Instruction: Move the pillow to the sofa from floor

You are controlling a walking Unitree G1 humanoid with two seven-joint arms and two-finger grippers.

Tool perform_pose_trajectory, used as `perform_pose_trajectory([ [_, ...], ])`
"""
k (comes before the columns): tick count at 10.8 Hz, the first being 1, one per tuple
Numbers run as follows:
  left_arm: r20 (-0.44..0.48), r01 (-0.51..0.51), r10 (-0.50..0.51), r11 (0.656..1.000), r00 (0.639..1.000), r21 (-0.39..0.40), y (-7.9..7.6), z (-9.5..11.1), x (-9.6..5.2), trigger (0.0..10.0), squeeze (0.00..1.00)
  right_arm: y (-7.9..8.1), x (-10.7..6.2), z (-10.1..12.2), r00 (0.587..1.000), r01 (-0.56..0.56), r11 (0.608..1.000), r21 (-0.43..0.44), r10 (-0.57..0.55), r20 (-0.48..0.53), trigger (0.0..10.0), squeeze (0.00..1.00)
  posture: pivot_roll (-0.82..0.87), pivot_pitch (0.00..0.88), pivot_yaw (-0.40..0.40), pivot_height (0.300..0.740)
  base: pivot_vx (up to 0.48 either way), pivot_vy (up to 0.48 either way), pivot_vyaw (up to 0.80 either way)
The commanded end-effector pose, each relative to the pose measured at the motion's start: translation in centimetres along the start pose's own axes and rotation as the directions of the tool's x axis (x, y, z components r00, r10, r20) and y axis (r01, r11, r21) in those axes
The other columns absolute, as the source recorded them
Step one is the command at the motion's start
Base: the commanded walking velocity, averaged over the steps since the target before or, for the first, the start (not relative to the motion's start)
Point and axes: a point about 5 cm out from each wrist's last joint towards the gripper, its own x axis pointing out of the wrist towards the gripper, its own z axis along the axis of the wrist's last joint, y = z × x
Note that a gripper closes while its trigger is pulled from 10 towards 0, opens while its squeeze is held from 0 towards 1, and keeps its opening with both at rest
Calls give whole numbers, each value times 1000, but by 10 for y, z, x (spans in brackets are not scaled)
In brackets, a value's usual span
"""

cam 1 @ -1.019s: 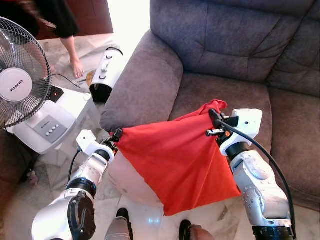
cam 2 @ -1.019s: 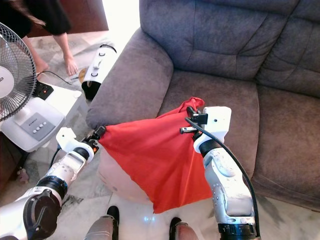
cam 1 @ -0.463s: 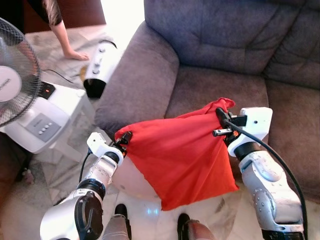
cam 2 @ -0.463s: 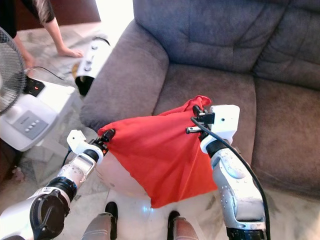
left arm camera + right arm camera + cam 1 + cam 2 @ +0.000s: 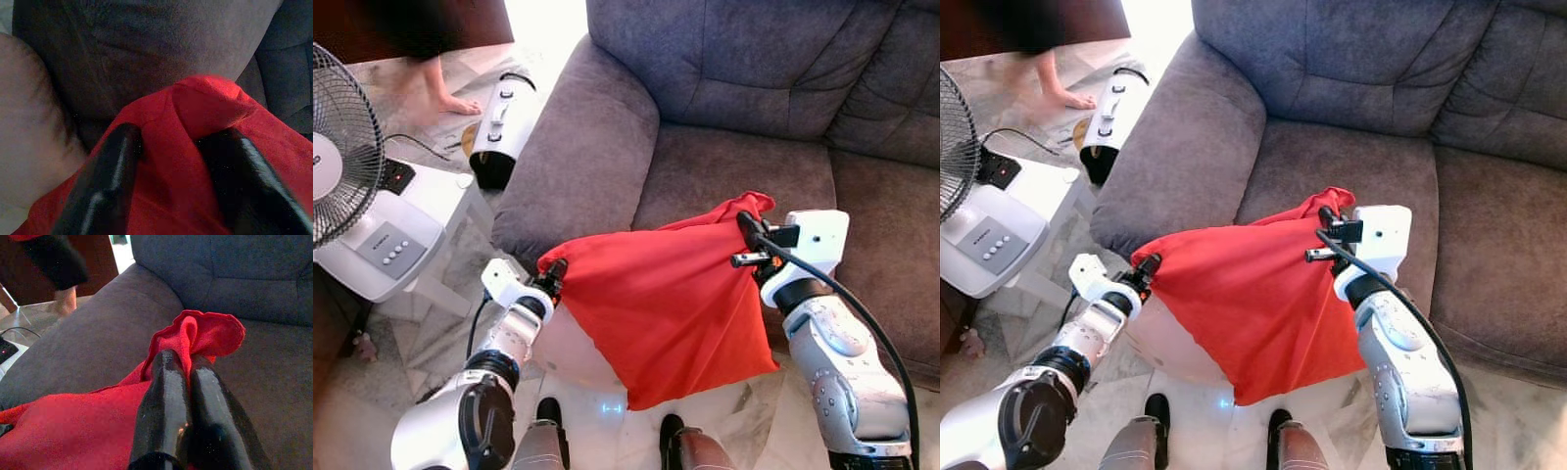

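While both arms carried the load, these were the readings.

Right fingers: the right gripper [image 5: 188,377] had its two black fingers [image 5: 164,401] pressed together on a bunched red corner of the pillow [image 5: 666,304], the frill sticking out just past the tips.

Left fingers: the left gripper [image 5: 168,161] was clamped on the opposite corner, red cloth folded between and over the pads [image 5: 110,161].

Pillow position: slung between the two grippers, off the floor [image 5: 440,323], its free lower corner hanging below and behind both sets of fingers, toward the robot's feet.

Long axis: ran gripper to gripper, roughly parallel to the front edge of the sofa [image 5: 734,166].

Key relation: the seat cushion lay straight ahead of and just beyond the right fingertips; ahead of the left fingertips was the sofa's armrest [image 5: 582,166], not the seat.

Nearer arm: the right, by my judgement; its corner already overhung the seat, so the left would have farther to swing.

Counts: one pillow, one sofa, two grippers, one fan [image 5: 347,157] on a white stand, one white appliance [image 5: 499,132] lying on the floor, one person's foot [image 5: 455,101] beyond it.
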Motion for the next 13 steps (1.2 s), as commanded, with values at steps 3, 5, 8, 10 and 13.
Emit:
perform_pose_trajectory([
  [3, -10, -17, 16, 1000, 1000, -11, 6, -4, -3, 0, 0, 2, -4, 24, 993, -5, 1000, -13, 7, 117, 10000, 0, -139, 359, -38, 739, 0, 0, 0],
  [5, 0, -16, 16, 1000, 1000, -20, 10, -4, -4, 0, 0, 4, -3, 23, 993, -8, 1000, -8, 9, 118, 10000, 0, -131, 353, -35, 739, 0, 0, 0],
  [8, 5, -22, 22, 999, 1000, -23, 15, -4, -7, 0, 0, 5, 0, 22, 993, -12, 1000, -3, 12, 119, 10000, 0, -118, 347, -31, 739, 0, 0, 0],
  [10, 11, -22, 22, 999, 1000, -26, 17, -3, -8, 0, 0, 5, 1, 22, 992, -14, 1000, 1, 14, 122, 10000, 0, -114, 343, -30, 739, 0, 0, 0],
  [13, 22, -18, 18, 999, 1000, -32, 22, -1, -10, 0, 0, 6, 3, 21, 992, -16, 1000, 4, 15, 123, 10000, 0, -103, 334, -28, 739, 0, 0, 0],
])
